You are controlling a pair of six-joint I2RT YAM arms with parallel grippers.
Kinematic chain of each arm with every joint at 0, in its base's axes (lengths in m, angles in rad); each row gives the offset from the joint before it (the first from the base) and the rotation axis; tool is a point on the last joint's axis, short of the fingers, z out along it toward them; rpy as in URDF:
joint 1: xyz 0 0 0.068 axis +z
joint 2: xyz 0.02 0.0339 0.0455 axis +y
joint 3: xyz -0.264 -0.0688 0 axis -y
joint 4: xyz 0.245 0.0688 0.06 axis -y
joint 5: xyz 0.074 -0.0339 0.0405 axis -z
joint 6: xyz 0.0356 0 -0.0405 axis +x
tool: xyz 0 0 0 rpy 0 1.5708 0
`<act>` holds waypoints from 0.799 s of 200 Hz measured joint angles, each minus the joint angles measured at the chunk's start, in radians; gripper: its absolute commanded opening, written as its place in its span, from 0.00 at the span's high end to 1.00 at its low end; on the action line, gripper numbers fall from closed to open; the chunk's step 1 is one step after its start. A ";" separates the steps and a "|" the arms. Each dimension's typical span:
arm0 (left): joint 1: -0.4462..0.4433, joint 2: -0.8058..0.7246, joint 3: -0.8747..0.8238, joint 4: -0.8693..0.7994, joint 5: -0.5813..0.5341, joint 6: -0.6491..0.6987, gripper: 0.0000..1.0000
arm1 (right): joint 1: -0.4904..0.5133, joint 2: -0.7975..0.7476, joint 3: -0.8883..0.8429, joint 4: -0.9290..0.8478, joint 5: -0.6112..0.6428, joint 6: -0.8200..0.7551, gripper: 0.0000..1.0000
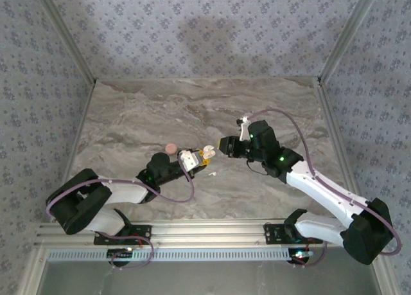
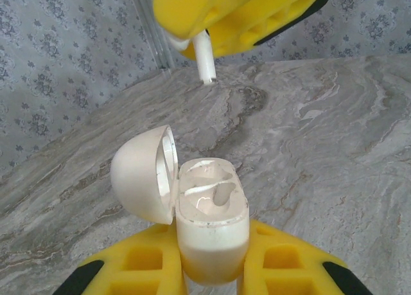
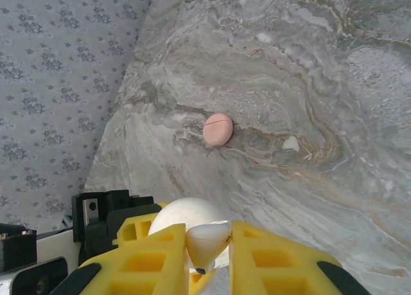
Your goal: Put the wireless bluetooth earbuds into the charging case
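My left gripper (image 1: 187,159) is shut on the white charging case (image 2: 212,224), which it holds upright well above the table. The case's lid (image 2: 138,179) is swung open to the left and both sockets look empty. My right gripper (image 1: 212,151) is shut on one white earbud (image 3: 207,240), close above the open case. In the left wrist view this earbud's stem (image 2: 205,60) pokes down from the right gripper's yellow fingers (image 2: 257,15). A second earbud (image 1: 211,174) lies on the table just in front of the two grippers.
A round pink disc (image 1: 170,147) lies on the marble table (image 1: 270,108) behind the left gripper, also in the right wrist view as the disc (image 3: 217,128). Patterned walls enclose the table on the left, back and right.
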 measured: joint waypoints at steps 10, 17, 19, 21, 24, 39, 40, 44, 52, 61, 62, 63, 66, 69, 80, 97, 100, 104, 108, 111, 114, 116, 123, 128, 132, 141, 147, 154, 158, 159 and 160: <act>0.000 0.000 0.000 0.000 0.000 0.000 0.88 | 0.009 0.010 0.000 0.008 0.003 0.005 0.79; 0.000 0.000 0.000 0.000 0.000 0.000 0.88 | 0.015 0.017 0.000 0.013 0.004 0.009 0.79; 0.000 0.000 0.000 0.000 0.000 0.000 0.88 | 0.017 0.018 0.000 0.014 0.004 0.009 0.79; 0.000 0.000 0.001 0.000 0.000 0.000 0.88 | 0.018 0.020 0.000 0.015 0.004 0.009 0.79; 0.000 0.000 0.001 0.000 0.000 0.000 0.88 | 0.021 0.024 0.000 0.017 0.004 0.012 0.79; 0.000 0.000 0.002 0.000 -0.003 0.000 0.88 | 0.032 0.039 0.000 0.023 0.007 0.017 0.79; 0.000 0.000 0.002 0.000 -0.003 0.000 0.88 | 0.033 0.040 0.000 0.023 0.007 0.017 0.79; 0.000 0.000 0.003 0.000 -0.004 0.000 0.88 | 0.035 0.044 0.000 0.024 0.007 0.019 0.79; 0.000 0.000 0.004 0.000 -0.004 0.000 0.88 | 0.039 0.052 0.000 0.025 0.008 0.019 0.79; 0.000 0.000 0.006 0.000 -0.004 0.000 0.88 | 0.042 0.059 0.000 0.025 0.008 0.019 0.79; 0.000 0.000 0.007 0.000 -0.004 0.000 0.88 | 0.043 0.060 0.000 0.025 0.008 0.019 0.79; 0.000 0.000 0.007 0.000 -0.004 0.000 0.88 | 0.043 0.060 0.000 0.025 0.009 0.019 0.79; 0.000 0.000 0.008 0.000 -0.004 0.000 0.88 | 0.043 0.062 0.000 0.025 0.010 0.019 0.79; 0.000 0.000 0.010 0.000 -0.004 0.000 0.88 | 0.043 0.064 0.000 0.025 0.011 0.019 0.79; 0.000 0.000 0.014 -0.001 -0.004 0.000 0.88 | 0.047 0.068 0.000 0.025 0.015 0.019 0.79; 0.000 -0.001 0.017 -0.001 -0.004 0.000 0.88 | 0.050 0.073 0.000 0.031 0.023 0.019 0.79; 0.000 -0.001 0.017 -0.001 -0.004 0.000 0.88 | 0.050 0.074 0.000 0.031 0.023 0.019 0.79; 0.000 -0.002 0.017 -0.002 -0.004 0.000 0.88 | 0.051 0.075 0.000 0.032 0.024 0.019 0.79; 0.000 -0.002 0.017 -0.002 -0.004 0.000 0.88 | 0.052 0.076 0.000 0.032 0.026 0.019 0.79; 0.000 -0.002 0.017 -0.004 -0.004 0.000 0.88 | 0.053 0.077 0.000 0.032 0.026 0.019 0.79; 0.000 -0.002 0.017 -0.005 -0.005 0.000 0.88 | 0.054 0.078 0.000 0.032 0.027 0.019 0.79; 0.000 -0.002 0.017 -0.005 -0.006 0.000 0.88 | 0.054 0.079 0.000 0.032 0.027 0.019 0.79; 0.000 -0.002 0.017 -0.009 -0.007 0.000 0.88 | 0.055 0.081 0.000 0.032 0.029 0.019 0.79; 0.000 -0.002 0.017 -0.012 -0.007 0.000 0.88 | 0.056 0.083 0.000 0.032 0.030 0.019 0.79; 0.000 -0.002 0.017 -0.014 -0.007 0.000 0.88 | 0.056 0.084 0.000 0.032 0.030 0.019 0.79; 0.000 -0.002 0.017 -0.017 -0.008 0.000 0.88 | 0.058 0.087 0.000 0.032 0.031 0.019 0.79; 0.000 -0.002 0.017 -0.019 -0.008 0.000 0.88 | 0.058 0.088 0.000 0.032 0.032 0.019 0.79; 0.000 -0.003 0.017 -0.021 -0.011 0.000 0.88 | 0.060 0.089 0.000 0.032 0.033 0.019 0.79; 0.000 -0.004 0.017 -0.023 -0.011 0.001 0.88 | 0.060 0.089 0.001 0.031 0.033 0.019 0.79; 0.000 -0.004 0.017 -0.023 -0.011 0.001 0.88 | 0.060 0.089 0.001 0.031 0.033 0.019 0.79; 0.000 -0.004 0.017 -0.024 -0.011 0.001 0.88 | 0.060 0.090 0.001 0.031 0.033 0.019 0.79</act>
